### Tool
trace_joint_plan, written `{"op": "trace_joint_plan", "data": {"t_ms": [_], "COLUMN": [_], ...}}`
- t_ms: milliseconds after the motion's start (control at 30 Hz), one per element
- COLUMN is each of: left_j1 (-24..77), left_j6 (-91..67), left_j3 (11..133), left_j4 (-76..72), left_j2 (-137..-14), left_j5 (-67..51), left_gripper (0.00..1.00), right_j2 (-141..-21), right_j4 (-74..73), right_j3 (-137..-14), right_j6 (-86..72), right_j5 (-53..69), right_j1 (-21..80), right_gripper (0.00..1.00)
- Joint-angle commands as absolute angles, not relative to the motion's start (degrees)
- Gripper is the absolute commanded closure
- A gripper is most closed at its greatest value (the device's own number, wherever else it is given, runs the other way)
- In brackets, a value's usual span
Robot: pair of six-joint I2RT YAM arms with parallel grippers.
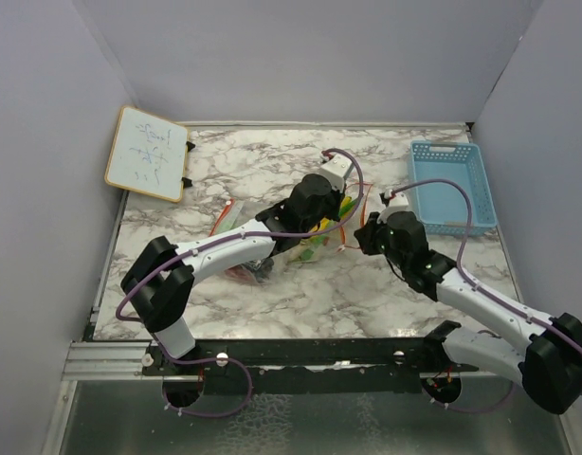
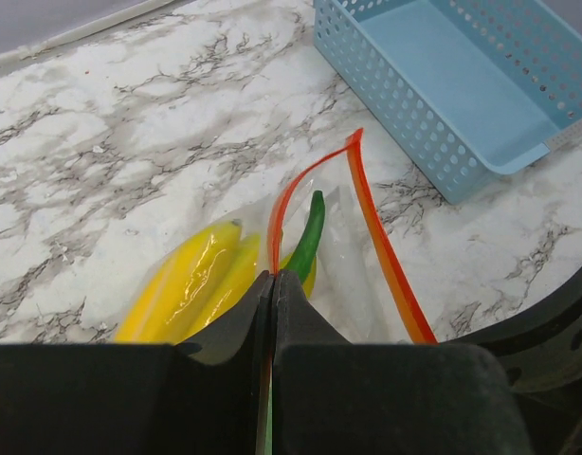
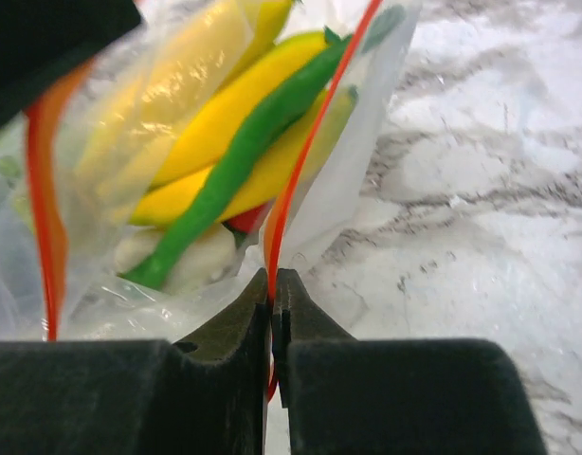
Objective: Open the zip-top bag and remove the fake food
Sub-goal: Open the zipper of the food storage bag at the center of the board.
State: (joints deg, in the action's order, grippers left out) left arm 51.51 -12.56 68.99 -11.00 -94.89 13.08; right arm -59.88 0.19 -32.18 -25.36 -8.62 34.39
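Note:
The clear zip-top bag [image 1: 315, 237] with an orange zip rim lies mid-table, its mouth pulled apart between both grippers. My left gripper [image 2: 274, 275] is shut on one orange rim strip [image 2: 283, 204]; the other strip [image 2: 381, 237] curves away to the right. My right gripper [image 3: 273, 275] is shut on the opposite rim strip [image 3: 296, 180]. The fake food is inside the bag: a yellow banana bunch [image 3: 234, 114], a green bean piece [image 3: 229, 166], a bit of red [image 3: 244, 220] and a pale piece [image 3: 191, 258]. In the top view the left gripper [image 1: 340, 206] and right gripper [image 1: 365, 232] face each other.
A light-blue slotted basket [image 1: 452, 185] stands at the right back of the marble table [image 1: 300, 294], close to the bag's mouth [image 2: 443, 76]. A small whiteboard [image 1: 149, 152] leans at the back left. Grey walls enclose the table.

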Motion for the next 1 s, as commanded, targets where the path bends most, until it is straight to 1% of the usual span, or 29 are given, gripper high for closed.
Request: {"op": "trace_joint_plan", "data": {"t_ms": [0, 67, 100, 133, 167, 200, 267, 367, 400, 433, 567, 600, 633, 833, 967], "left_j1": [52.0, 52.0, 52.1, 52.2, 52.3, 52.5, 52.8, 53.5, 53.9, 54.1, 55.0, 55.2, 55.3, 55.3, 55.3], "left_j6": [-14.3, -14.5, -14.6, -14.6, -14.6, -14.7, -15.0, -15.7, -16.0, -16.4, -17.0, -17.1, -17.2, -17.7, -18.2], "left_j3": [69.4, 68.8, 68.4, 68.1, 67.6, 67.4, 67.3, 67.1, 67.0, 67.0, 67.3, 67.3, 67.3, 66.5, 65.9], "left_j4": [-12.2, -12.5, -12.9, -13.6, -14.0, -14.3, -14.6, -15.5, -15.9, -16.3, -16.4, -16.3, -16.0, -15.7, -16.1], "left_j2": [-93.9, -93.5, -93.3, -93.1, -92.9, -93.0, -93.3, -94.0, -94.2, -94.5, -95.0, -95.0, -95.0, -93.6, -93.4], "left_j5": [11.6, 11.5, 11.3, 11.1, 11.0, 11.0, 11.1, 10.9, 10.9, 10.9, 11.2, 11.2, 11.4, 12.1, 11.7], "left_gripper": [1.00, 1.00, 1.00, 1.00, 1.00, 1.00, 1.00, 1.00, 1.00, 1.00, 1.00, 1.00, 1.00, 1.00, 1.00], "right_j2": [-56.8, -53.2, -51.1, -48.9, -47.1, -45.5, -43.4, -42.9, -43.5, -44.5, -49.5, -50.7, -51.7, -55.4, -56.0], "right_j4": [-7.5, -8.4, -8.6, -8.6, -8.7, -8.9, -8.9, -7.4, -6.3, -5.3, -0.1, 0.8, 1.5, 9.6, 7.7], "right_j3": [-29.9, -29.0, -28.7, -28.7, -28.9, -29.4, -30.7, -32.6, -33.3, -33.8, -35.0, -35.4, -35.9, -35.9, -36.3], "right_j6": [-27.8, -28.3, -28.4, -28.3, -28.0, -27.9, -28.1, -29.8, -30.5, -31.4, -34.3, -34.7, -35.2, -37.4, -37.6], "right_j5": [-14.9, -16.3, -16.6, -16.6, -16.3, -16.1, -15.4, -13.3, -12.1, -10.8, -5.7, -4.6, -3.5, 3.5, 4.7], "right_j1": [34.3, 34.3, 34.3, 34.2, 34.2, 34.2, 34.2, 34.3, 34.3, 34.3, 34.3, 34.3, 34.3, 34.3, 34.3], "right_gripper": [0.92, 0.81, 0.70, 0.58, 0.51, 0.49, 0.48, 0.51, 0.56, 0.65, 0.90, 0.95, 0.97, 0.98, 0.98]}}
